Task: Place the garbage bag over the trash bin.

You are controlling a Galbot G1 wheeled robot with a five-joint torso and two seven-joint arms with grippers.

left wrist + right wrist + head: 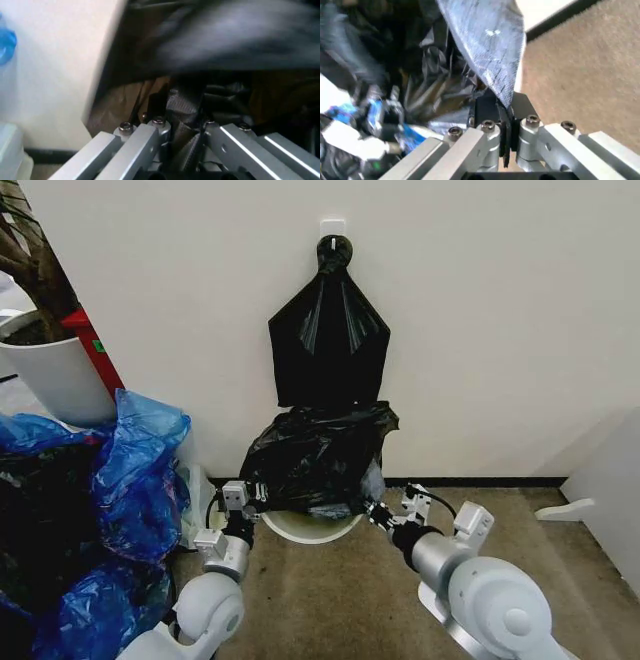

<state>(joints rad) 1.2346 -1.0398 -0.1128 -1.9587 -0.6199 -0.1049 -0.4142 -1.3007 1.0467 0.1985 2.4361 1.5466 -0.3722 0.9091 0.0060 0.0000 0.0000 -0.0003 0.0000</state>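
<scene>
While both arms reach toward the base of a pale wall, the garbage bag (318, 455) sits bunched over the trash bin (310, 527), hiding all but a curved strip of the bin's cream rim at the floor. Seen from the head camera, the left gripper (256, 497) meets the bag's lower edge on one side and the right gripper (380, 512) meets it on the other, the black film slack and wrinkled between them. From the left wrist, the left gripper (184, 127) has its fingers pressed together on a fold of the bag (186, 108); the upper part of that frame is a dark smear where little can be made out. From the right wrist, the right gripper (499, 112) pinches a taut sheet of the bag (485, 48), its fingers closed on the plastic's edge, and the left gripper (380, 120) is a blurred shape beyond the folds. Above the bin, a fan-shaped black bundle (328, 340) hangs from a wall hook (333, 227). To the left lie crumpled blue bags (130, 480) and a white plant pot (55, 380), cut off by the frame's edge
</scene>
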